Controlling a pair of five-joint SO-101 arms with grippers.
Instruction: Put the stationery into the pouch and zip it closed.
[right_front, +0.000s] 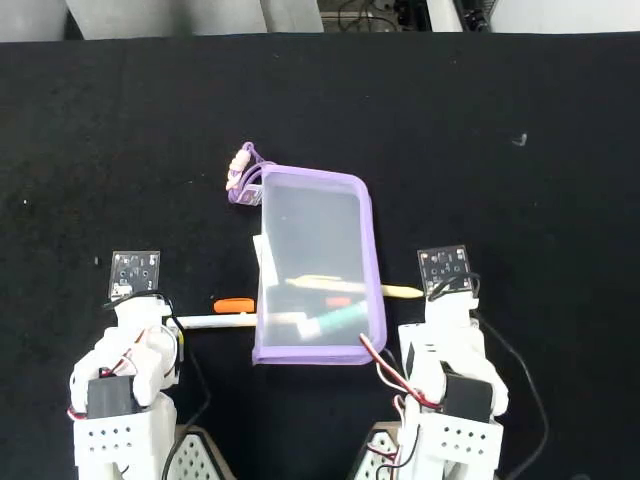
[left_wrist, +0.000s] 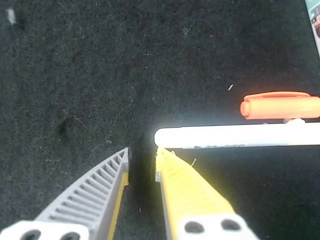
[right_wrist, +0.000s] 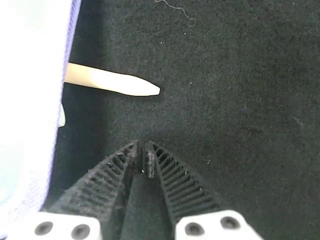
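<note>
Both grippers are flanking the pouch, seemingly to tuck stationery in: left gripper slightly parted beside the white pen, right gripper clenched empty.

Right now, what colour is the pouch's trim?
Purple; the pouch shows best in the high view.

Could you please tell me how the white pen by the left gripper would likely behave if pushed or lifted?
The white pen looks round and smooth, so it would probably roll if pushed sideways on the flat black table. Its glossy barrel may slip in a grasp. Being slim and straight, it is likely stiff and light.
</note>
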